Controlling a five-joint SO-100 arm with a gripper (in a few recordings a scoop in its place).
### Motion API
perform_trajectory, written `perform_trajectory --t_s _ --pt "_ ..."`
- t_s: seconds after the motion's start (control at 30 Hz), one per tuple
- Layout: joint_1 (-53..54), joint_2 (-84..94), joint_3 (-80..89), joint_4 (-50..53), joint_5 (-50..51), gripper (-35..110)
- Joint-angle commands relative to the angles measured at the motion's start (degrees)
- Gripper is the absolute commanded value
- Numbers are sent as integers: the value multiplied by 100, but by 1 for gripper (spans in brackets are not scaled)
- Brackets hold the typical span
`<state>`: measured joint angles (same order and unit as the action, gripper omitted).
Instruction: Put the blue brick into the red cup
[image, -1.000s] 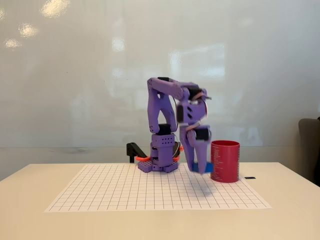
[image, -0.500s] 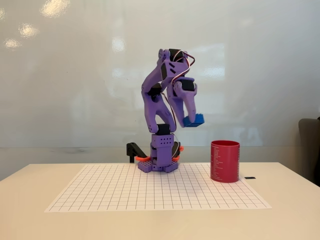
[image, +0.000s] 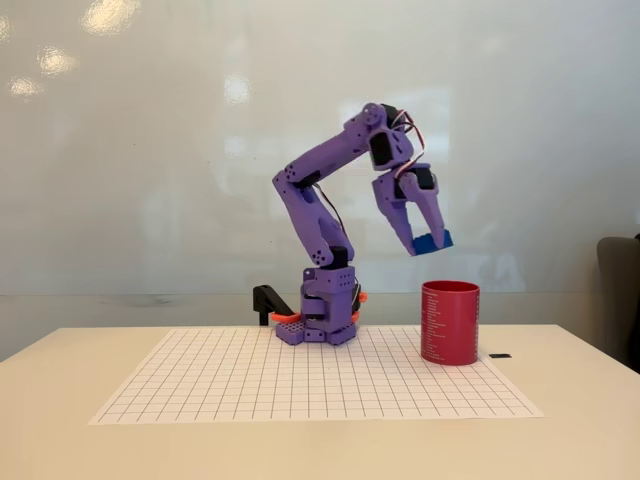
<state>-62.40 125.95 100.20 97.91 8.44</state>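
Above the cup (image: 450, 322), slightly to its left, gripper (image: 428, 243) pinching the brick (image: 432, 241); cup standing upright on the gridded tabletop (image: 300, 385).

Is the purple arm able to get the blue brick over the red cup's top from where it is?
Probably yes: the gripper holds the blue brick above the red cup, with open air between them.
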Motion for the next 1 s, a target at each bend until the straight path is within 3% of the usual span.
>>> perform_trajectory --t_s 0.0,0.33,0.97 --pt "-686 -141 -703 44 220 -1" --pt "-940 -949 -1257 -88 123 -1" --pt "-861 -237 580 -606 457 -1"
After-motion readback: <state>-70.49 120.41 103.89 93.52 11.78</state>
